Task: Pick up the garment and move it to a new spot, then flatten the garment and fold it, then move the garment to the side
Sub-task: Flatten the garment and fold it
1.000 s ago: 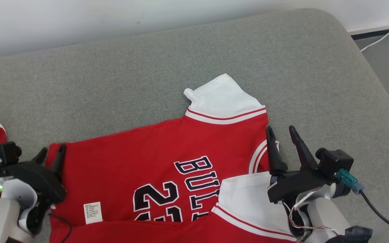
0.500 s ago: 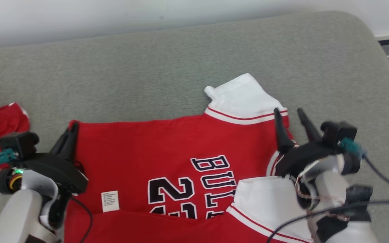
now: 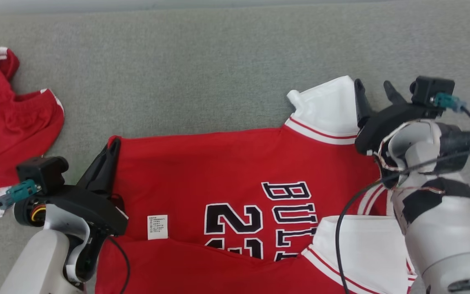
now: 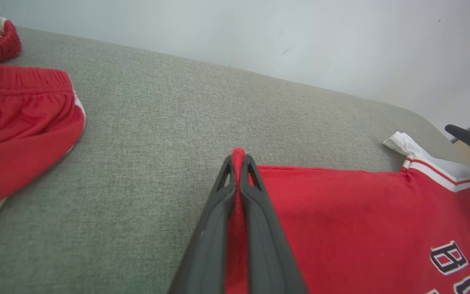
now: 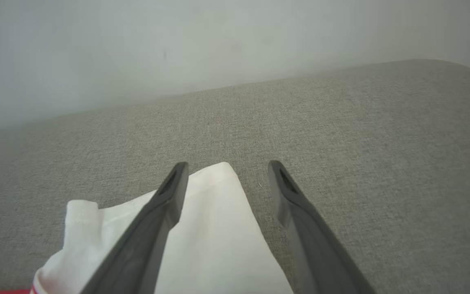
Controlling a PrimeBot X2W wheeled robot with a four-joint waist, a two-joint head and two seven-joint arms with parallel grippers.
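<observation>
Left gripper (image 4: pixel 239 163) is pinching the red jersey (image 3: pixel 218 163); right gripper (image 3: pixel 373 83) is hanging open.
The jersey is lying print-up on the grey cushion (image 3: pixel 218 61), its far left corner clamped between the left jaws, which are fully closed. The right jaws are standing wide apart, holding nothing, one finger over the white sleeve (image 3: pixel 329 102), the other over bare cushion.

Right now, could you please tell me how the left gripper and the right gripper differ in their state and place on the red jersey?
The left gripper is shut, its fingers pinching cloth; the right gripper is open and holds nothing. The left gripper is at the red corner of the jersey; the right gripper straddles the edge of the white sleeve, one finger over the grey cushion. Both point at the garment's far edge.
</observation>
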